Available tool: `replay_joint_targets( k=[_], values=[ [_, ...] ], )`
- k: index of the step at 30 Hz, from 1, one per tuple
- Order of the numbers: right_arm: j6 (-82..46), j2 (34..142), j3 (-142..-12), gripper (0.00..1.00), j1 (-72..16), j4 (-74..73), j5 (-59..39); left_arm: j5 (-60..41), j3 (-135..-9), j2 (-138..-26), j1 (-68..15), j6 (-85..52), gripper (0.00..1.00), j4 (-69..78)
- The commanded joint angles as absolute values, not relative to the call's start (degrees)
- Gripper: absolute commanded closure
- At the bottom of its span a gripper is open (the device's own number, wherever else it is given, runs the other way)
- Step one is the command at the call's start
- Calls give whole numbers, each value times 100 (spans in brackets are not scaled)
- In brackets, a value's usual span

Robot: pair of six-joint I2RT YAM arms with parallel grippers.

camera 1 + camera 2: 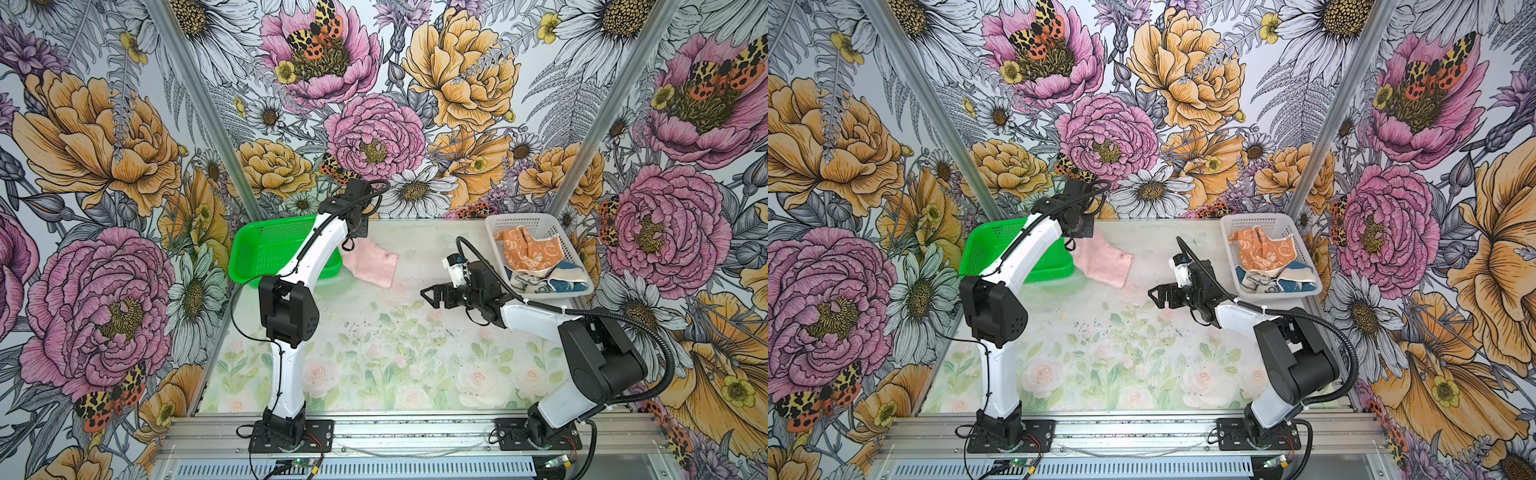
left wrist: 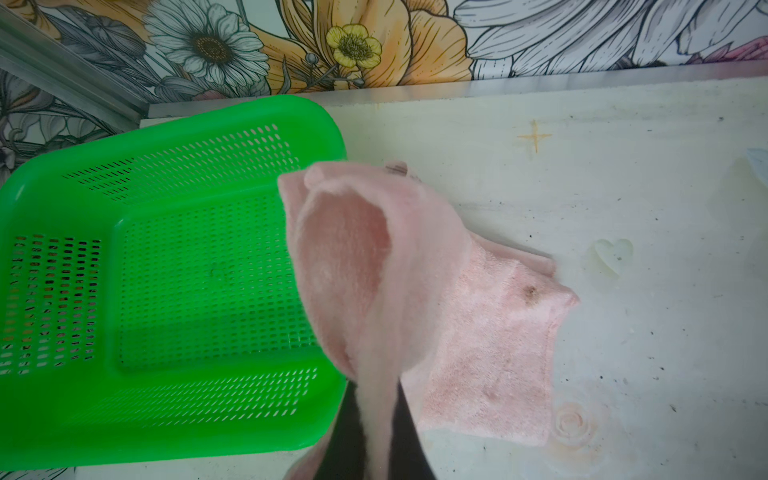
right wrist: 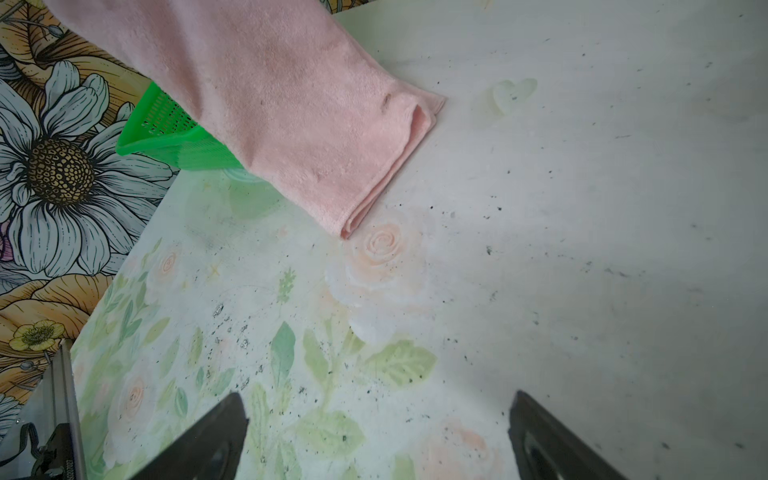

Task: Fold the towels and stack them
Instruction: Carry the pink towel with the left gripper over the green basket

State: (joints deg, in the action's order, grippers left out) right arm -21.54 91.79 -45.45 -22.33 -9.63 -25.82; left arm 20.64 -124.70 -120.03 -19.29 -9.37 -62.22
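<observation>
L hand [image 2: 380,434] clamped on pink towel [image 2: 482,332] corner | R hand [image 3: 378,399] wide open, off towel

Plain pink towel [image 1: 372,266]; orange towel [image 1: 527,249], white motifs; green basket [image 1: 253,249].

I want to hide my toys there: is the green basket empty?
Empty. The green basket shows only its bare slotted floor; the pink towel hangs beside it, not inside.
</observation>
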Motion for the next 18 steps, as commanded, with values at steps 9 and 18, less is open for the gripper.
replay_joint_targets(
  k=[9,18],
  values=[
    [-1988,9280,-4667,0,-2259,-1017,-2596,2119,-13040,-11645,-1272,-598,100,-6425],
    [-1961,9399,-4745,1,-2259,-951,-2558,1971,-12849,-11443,-598,-449,100,-6414]
  ],
)
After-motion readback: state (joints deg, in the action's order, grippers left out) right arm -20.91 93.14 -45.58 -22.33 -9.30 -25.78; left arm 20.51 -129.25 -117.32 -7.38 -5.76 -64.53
